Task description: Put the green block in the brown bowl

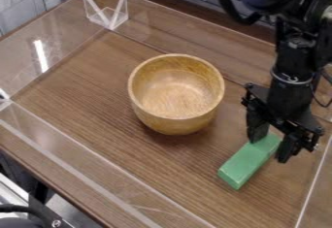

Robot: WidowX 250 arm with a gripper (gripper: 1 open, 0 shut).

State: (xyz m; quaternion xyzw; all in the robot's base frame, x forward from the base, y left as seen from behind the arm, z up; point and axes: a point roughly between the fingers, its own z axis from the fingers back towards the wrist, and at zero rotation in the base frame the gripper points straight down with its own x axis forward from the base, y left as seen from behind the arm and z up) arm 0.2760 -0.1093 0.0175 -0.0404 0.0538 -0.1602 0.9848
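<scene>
The tool is down at the green block, fingers apart around its top end. The brown bowl is empty; lifting comes next.

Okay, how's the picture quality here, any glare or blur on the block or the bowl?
In the camera view, glare streaks the clear panels around the table, mostly upper left. The brown bowl and green block are evenly lit and sharp, with soft shadows beneath. The dark gripper at the block's far end loses detail, so its fingers are hard to read.
</scene>
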